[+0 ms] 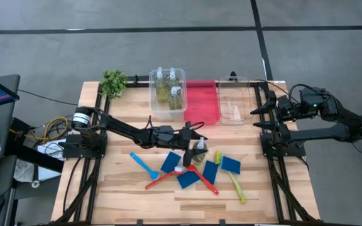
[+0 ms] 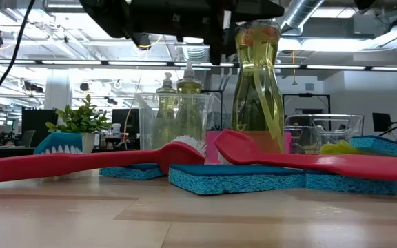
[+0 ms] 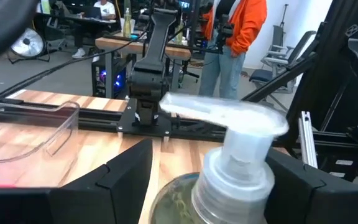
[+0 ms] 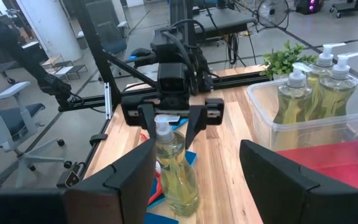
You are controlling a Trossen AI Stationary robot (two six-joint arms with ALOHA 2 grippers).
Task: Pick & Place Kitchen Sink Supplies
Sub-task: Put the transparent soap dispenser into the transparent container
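My left gripper (image 1: 195, 146) (image 3: 210, 155) reaches over the middle of the table and is open around a clear bottle (image 1: 200, 152) (image 2: 257, 83) of yellow-green liquid with a white pump top. Three more bottles (image 1: 168, 88) stand in the clear bin (image 1: 153, 103). Blue sponges (image 1: 170, 162) (image 1: 230, 164) lie flat around that bottle, along with a blue brush (image 1: 144, 164), red brushes (image 1: 168, 177) and a yellow-green brush (image 1: 234, 181). My right gripper (image 1: 257, 118) (image 4: 197, 149) waits open by the table's right edge. My left gripper has the bottle between its two fingers (image 4: 194, 127), one on each side at the shoulder just under the pump collar (image 3: 229, 180). The fingers come level from the table's left. The bottle stands about upright.
A red bin (image 1: 201, 110) sits beside the bottle bin, and another clear bin (image 1: 251, 103) stands to its right. A small green plant (image 1: 114, 82) is at the far left corner. Bare wood lies along the near edge (image 1: 168, 207). A person in orange stands beyond the table (image 3: 241, 31).
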